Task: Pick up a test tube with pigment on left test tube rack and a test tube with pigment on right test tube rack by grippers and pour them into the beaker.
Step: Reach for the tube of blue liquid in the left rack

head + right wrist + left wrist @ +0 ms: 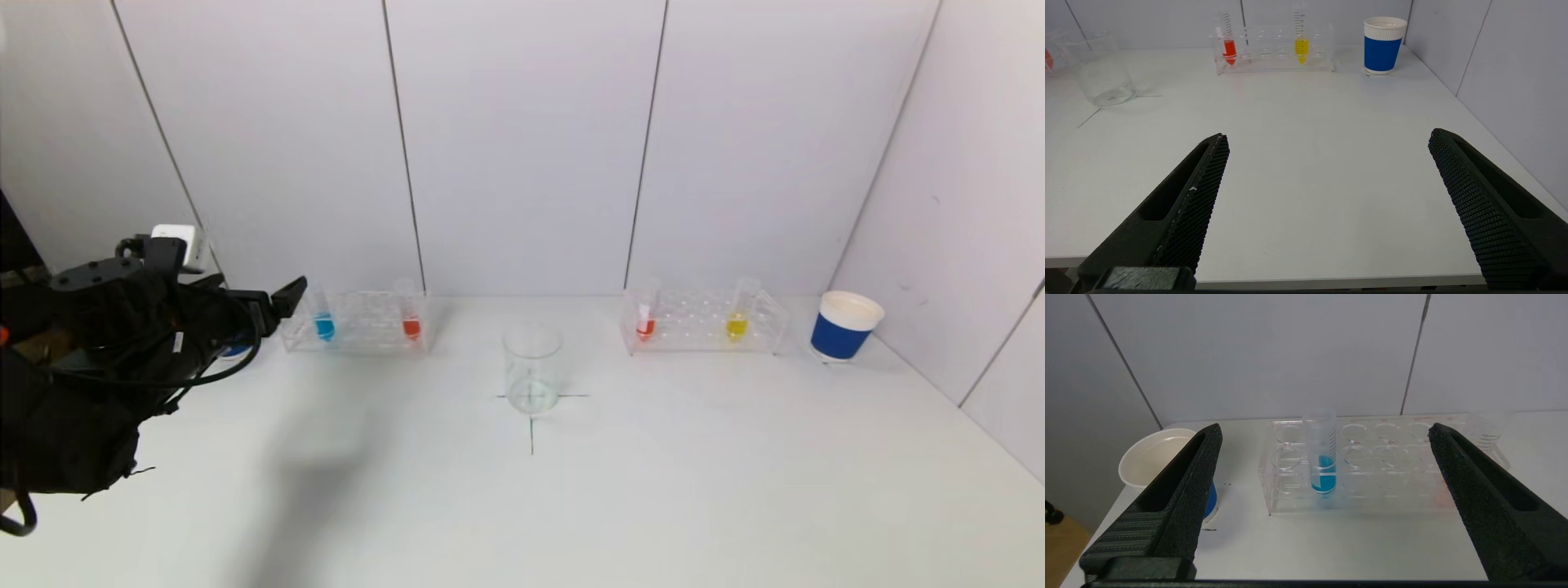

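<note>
The clear left rack (357, 322) holds a blue-pigment tube (324, 324) and an orange-red tube (411, 325). The right rack (702, 322) holds a red tube (645, 325) and a yellow tube (736, 324). An empty glass beaker (532, 369) stands between them on a cross mark. My left gripper (1323, 435) is open, in front of the left rack with the blue tube (1323, 465) centred between its fingers. My right gripper (1327, 141) is open and empty above the table's front edge, out of the head view; the right rack (1274, 49) lies far ahead of it.
A blue-and-white paper cup (844, 325) stands right of the right rack. Another paper cup (1155, 457) sits just left of the left rack, close to my left finger. White wall panels close the back and right side.
</note>
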Robot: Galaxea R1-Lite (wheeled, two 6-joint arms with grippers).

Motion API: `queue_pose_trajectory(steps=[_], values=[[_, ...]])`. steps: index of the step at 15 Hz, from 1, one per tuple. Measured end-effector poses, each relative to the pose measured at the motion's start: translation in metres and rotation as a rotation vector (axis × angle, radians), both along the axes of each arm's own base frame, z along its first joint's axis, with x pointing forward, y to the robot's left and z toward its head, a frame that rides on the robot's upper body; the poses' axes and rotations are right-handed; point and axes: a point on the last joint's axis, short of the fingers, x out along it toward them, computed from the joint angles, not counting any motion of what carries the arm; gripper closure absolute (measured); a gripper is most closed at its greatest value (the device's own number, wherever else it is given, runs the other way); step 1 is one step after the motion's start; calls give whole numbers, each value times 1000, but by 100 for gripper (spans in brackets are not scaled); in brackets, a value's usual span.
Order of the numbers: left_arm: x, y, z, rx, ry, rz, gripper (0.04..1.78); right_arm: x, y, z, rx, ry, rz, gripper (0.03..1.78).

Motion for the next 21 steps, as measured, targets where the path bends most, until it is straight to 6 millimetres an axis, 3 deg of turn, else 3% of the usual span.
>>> queue_pose_trajectory(steps=[8, 14, 21], values=[[55, 8, -45, 2, -21, 1, 6, 0, 0, 0, 0, 0, 0, 4], [75, 10, -70, 4, 5, 2, 6, 0, 0, 0, 0, 0, 0, 4], [90, 10, -83, 6, 8, -1, 6, 0, 0, 0, 0, 0, 0, 4]])
